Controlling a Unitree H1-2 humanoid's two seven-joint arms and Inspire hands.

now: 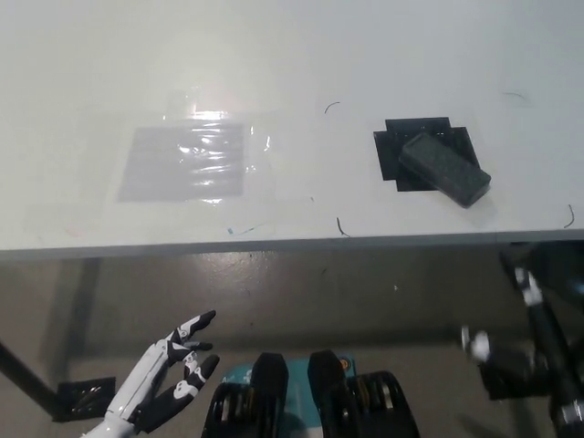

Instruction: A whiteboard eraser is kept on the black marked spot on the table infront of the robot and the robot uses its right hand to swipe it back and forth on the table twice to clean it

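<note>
White table (292,55) holds eraser (444,168) on black mark (401,151); both hands below edge, fingers spread, empty; right hand (534,342) blurred.

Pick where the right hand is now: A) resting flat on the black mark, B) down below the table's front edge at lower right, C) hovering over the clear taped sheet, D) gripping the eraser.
B: the black right hand sits below the table edge at lower right, apart from the eraser, which lies partly on the black mark.
</note>
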